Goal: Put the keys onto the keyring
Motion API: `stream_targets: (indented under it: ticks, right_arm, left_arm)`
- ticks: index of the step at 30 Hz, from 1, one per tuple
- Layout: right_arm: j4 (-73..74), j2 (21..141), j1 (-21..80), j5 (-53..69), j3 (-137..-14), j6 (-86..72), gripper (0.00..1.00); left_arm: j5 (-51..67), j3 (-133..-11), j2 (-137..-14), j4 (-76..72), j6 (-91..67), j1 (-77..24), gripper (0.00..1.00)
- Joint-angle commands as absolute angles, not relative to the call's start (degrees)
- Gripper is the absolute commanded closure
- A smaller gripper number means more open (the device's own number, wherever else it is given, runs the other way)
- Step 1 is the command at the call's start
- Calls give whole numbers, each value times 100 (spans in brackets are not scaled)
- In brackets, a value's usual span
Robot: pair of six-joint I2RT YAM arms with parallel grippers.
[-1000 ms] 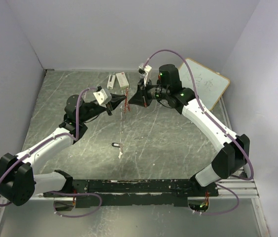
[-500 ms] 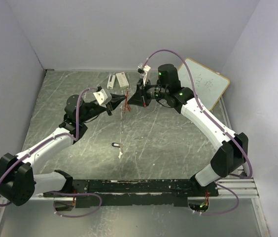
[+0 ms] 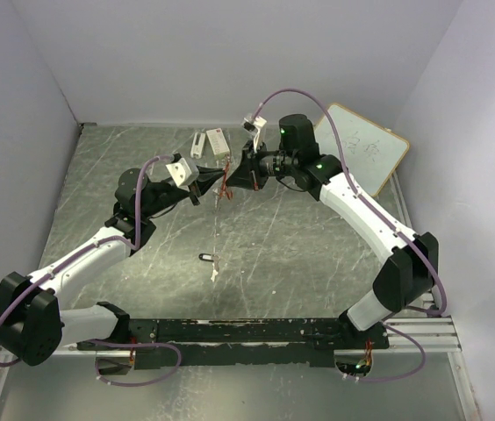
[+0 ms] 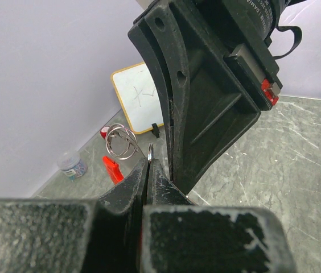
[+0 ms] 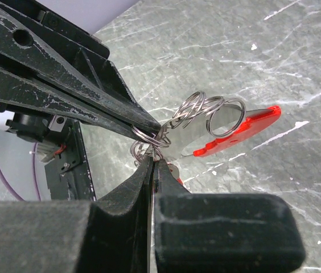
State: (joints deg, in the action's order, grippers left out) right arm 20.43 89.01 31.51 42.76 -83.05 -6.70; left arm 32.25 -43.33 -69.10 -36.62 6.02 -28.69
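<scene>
The keyring is held in the air between both grippers in the top view (image 3: 224, 186). Its silver rings (image 5: 206, 111) and curved red piece (image 5: 246, 128) show in the right wrist view. My left gripper (image 4: 149, 154) is shut on one silver ring (image 5: 146, 135). My right gripper (image 5: 153, 162) is shut on a thin silver blade with red beside it (image 5: 175, 170), seemingly the red key, its tip touching the rings. The black key (image 3: 204, 256) lies on the table below, near the front middle.
A small white scrap (image 3: 215, 274) lies just in front of the black key. White blocks (image 3: 211, 142) lie at the back. A whiteboard (image 3: 366, 149) leans at the back right. A small jar (image 4: 72, 165) and a red-topped cylinder (image 4: 105, 133) stand by the wall.
My right gripper has shifted slightly left, closer to the left gripper and the rings. The left arm and the black key have not moved.
</scene>
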Motion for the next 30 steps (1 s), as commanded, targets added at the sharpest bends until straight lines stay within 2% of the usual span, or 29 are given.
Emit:
stream_targets:
  ticks: [1,30]
  right_arm:
    - [1900,8935,3168,4314,-8334,-785,100]
    - [2089,8990,3138,3945,-8280,-880,100]
  left_arm:
    - [3358,-4376,-6759,-3932,647,-2838,93]
    - [3220,-4309,-6610,-3984,659,-2837,93]
